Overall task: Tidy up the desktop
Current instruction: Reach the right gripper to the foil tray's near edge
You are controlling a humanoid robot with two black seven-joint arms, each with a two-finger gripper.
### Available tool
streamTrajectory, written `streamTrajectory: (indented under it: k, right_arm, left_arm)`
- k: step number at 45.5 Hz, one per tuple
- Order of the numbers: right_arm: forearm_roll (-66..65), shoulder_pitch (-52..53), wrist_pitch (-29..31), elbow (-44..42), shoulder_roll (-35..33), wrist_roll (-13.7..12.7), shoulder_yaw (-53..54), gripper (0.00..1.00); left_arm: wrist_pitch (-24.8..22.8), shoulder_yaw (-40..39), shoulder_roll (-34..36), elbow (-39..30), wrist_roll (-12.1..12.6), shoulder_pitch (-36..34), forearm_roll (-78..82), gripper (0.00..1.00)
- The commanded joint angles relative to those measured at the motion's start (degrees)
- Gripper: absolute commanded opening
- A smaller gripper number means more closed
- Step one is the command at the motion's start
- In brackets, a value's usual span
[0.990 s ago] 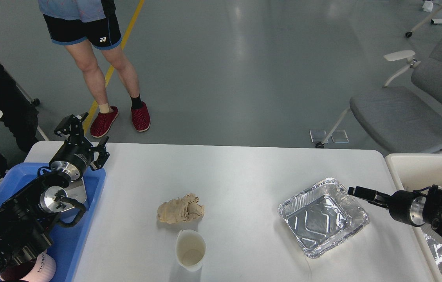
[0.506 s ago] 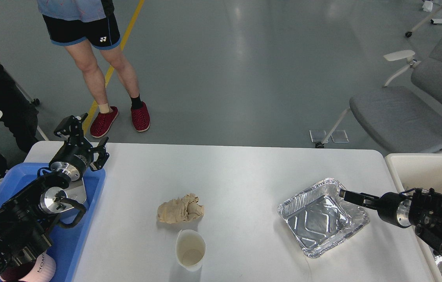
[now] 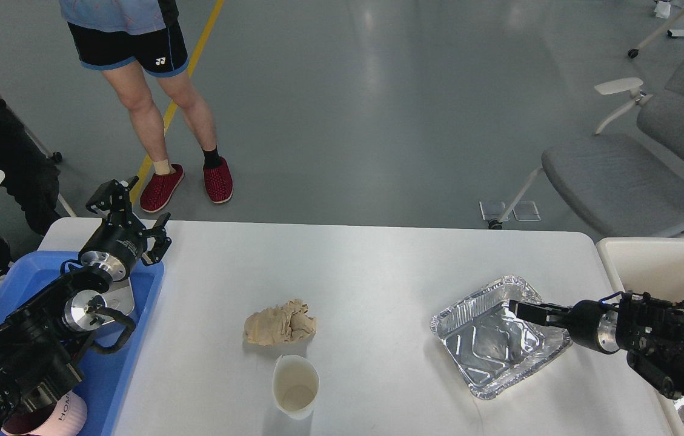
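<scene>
Three loose things lie on the bench (image 3: 378,266), which fills the lower middle of the head view: a crumpled brown paper (image 3: 280,323) near the middle, a white cup (image 3: 295,386) just in front of it, and a foil tray (image 3: 499,335) to the right. The cup stands upright and looks empty.

The right end effector (image 3: 520,309) reaches in from the right edge and is over the far right part of the foil tray, inside its rim as seen from above. Its fingers look close together, but they are dark and seen from the side, so I cannot tell if they grip anything.

The left end effector (image 3: 129,209) is above the far left corner of the bench, at the far end of a blue tray (image 3: 142,315). Its two fingers stand apart and hold nothing. A pink cup (image 3: 63,415) sits at the near end of the blue tray. A white bin (image 3: 660,260) stands just beside the right edge of the bench.
</scene>
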Motion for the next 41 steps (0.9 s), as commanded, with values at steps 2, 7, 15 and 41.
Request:
streamTrajectory:
  k: [2, 7, 15, 41]
  right_arm:
    - [-0.01, 0.01, -0.49, -3.45, 1.73, -0.01, -0.29, 0.86]
    - [0.08, -0.08, -0.4, -3.9, 1.65, 0.08, -0.29, 0.69]
    - [0.25, -0.08, -0.4, -3.81, 1.3, 2.44, -2.13, 0.37]
    - [0.6, 0.53, 0.57, -3.81, 0.51, 6.32, -4.33, 0.0]
  left_arm:
    - [-0.01, 0.0, 0.0, 0.0, 0.0, 0.0, 0.01, 0.91]
    - [0.08, 0.0, 0.0, 0.0, 0.0, 0.0, 0.01, 0.91]
    - [0.08, 0.0, 0.0, 0.0, 0.0, 0.0, 0.09, 0.91]
    - [0.78, 0.09, -0.09, 0.0, 0.0, 0.0, 0.09, 0.91]
